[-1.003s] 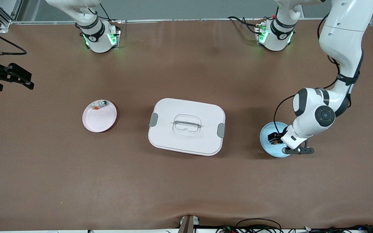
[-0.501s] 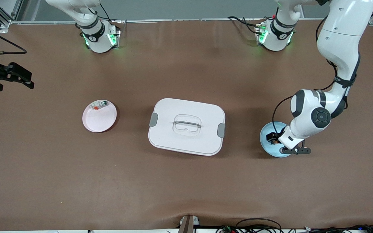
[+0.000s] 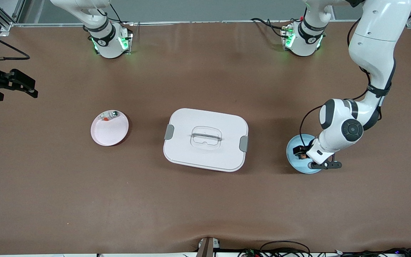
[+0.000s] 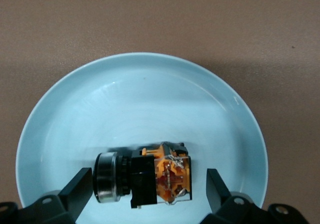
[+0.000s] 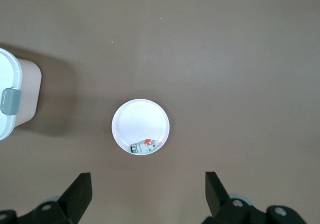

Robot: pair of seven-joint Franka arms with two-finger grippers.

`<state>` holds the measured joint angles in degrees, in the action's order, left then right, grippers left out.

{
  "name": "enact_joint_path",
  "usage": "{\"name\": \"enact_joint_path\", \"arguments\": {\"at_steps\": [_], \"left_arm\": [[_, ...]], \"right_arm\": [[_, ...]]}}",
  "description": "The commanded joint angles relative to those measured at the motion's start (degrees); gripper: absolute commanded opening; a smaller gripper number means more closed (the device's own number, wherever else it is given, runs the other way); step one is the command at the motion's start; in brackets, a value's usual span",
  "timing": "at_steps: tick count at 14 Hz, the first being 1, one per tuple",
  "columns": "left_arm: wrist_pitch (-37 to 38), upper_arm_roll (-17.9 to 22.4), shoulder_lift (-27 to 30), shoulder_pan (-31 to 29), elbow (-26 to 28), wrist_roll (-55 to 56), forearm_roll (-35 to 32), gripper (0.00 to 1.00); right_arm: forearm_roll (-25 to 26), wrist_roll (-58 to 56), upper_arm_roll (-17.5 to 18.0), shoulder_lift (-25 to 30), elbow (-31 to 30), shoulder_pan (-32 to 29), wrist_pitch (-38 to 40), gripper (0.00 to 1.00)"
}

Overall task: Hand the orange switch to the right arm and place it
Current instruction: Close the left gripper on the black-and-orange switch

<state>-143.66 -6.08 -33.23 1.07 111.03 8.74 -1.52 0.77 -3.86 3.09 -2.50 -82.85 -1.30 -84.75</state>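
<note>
Straddling the orange switch (image 4: 145,179) in the blue plate (image 4: 60,114), the left gripper (image 4: 145,191) stands spread and must clamp next; the right gripper (image 5: 145,194) waits released high over the table.

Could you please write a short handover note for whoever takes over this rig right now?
Left pincer: open, low over the pale blue round plate, fingers either side of the small black block with an orange face (the orange switch), not gripping it.
Right pincer: open, waiting high over the table above the white round dish holding a small silver-white part.
White lidded box: mid-table, shut.
Done: approach.
Left: grasp, lift, handover to right arm, placing.
</note>
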Motion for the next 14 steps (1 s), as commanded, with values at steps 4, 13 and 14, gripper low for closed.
{"name": "enact_joint_path", "arguments": {"at_steps": [4,13,14], "left_arm": [[-0.5,0.4,-0.6,-0.3,0.1,1.4,-1.5,0.75],[3.8,0.3,2.1,-0.4,-1.6,1.4,-1.5,0.00],[5.3,0.2,2.7,-0.4,-2.1,1.4,-1.5,0.00]], "right_arm": [[0.5,-0.7,0.0,1.2,-1.4,-0.4,-0.4,1.00],[-3.4,-0.2,-0.3,2.1,-1.2,-1.2,-1.4,1.00],[-5.3,-0.3,-0.4,2.7,-1.3,-2.4,-1.3,1.00]]}}
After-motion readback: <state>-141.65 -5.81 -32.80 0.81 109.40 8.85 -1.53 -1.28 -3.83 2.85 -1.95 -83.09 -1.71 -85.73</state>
